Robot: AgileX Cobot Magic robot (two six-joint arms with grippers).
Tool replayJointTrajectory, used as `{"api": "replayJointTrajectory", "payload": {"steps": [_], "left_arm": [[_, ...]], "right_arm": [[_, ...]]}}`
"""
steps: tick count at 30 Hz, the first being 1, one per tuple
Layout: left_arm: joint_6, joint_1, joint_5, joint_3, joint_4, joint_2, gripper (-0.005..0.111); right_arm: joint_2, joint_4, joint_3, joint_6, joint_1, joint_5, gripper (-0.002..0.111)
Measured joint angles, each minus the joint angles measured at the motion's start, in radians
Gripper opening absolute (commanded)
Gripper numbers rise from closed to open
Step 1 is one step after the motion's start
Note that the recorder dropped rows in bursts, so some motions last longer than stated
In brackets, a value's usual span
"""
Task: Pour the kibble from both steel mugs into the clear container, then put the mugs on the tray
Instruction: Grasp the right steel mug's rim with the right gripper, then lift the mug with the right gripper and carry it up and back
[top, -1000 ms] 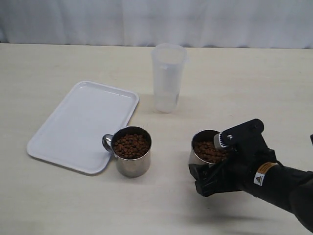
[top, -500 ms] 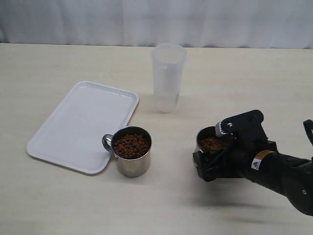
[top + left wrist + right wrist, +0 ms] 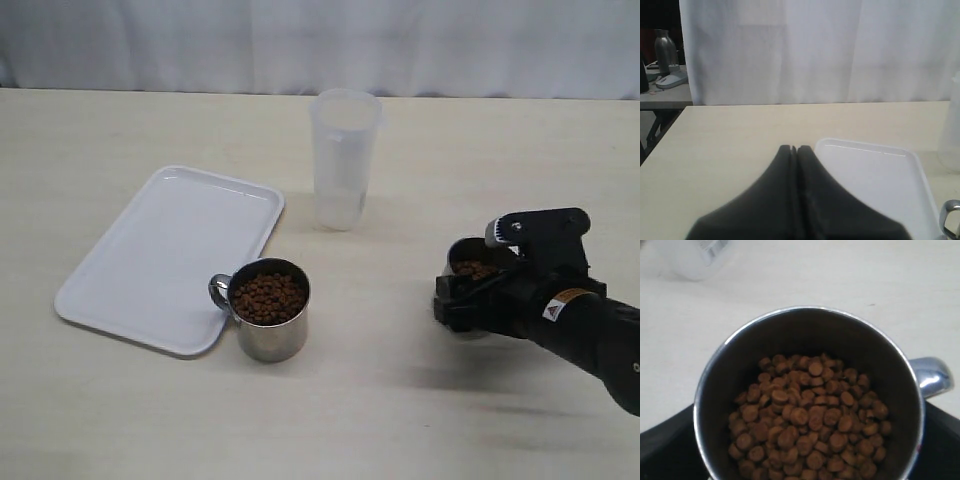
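The right gripper (image 3: 464, 303) is clasping the right mug (image 3: 790, 335) from both sides, its black jaws pressing against the steel wall. The mug is sitting upright between them, its loop handle (image 3: 930, 376) pointing away from the jaws. The kibble (image 3: 805, 425) is filling roughly the lower half of it. This pair is hanging over the right part of the tabletop (image 3: 100, 420), about midway between its near and far edges.

The clear container (image 3: 343, 160) is standing upright in the middle, toward the far edge and well apart from the held mug. The left mug (image 3: 268, 335), heaped with its own pellets (image 3: 268, 298), is standing left of centre, its handle just beside the near right corner of the tray (image 3: 150, 260). The tray is lying flat on the left half.

The left gripper (image 3: 794, 152) is hovering with its jaws pressed together on nothing, pointing over the tray's rim.
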Motion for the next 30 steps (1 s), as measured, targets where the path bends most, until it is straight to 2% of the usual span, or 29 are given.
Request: {"api": "replayJointTrajectory", "payload": {"steps": [10, 30], "left_arm": [[0.000, 0.000, 0.000, 0.000, 0.000, 0.000, 0.000], [0.000, 0.000, 0.000, 0.000, 0.000, 0.000, 0.000]], "right_arm": [[0.000, 0.015, 0.000, 0.004, -0.108, -0.026, 0.051], [0.214, 0.015, -0.218, -0.070, -0.112, -0.098, 0.051]]}}
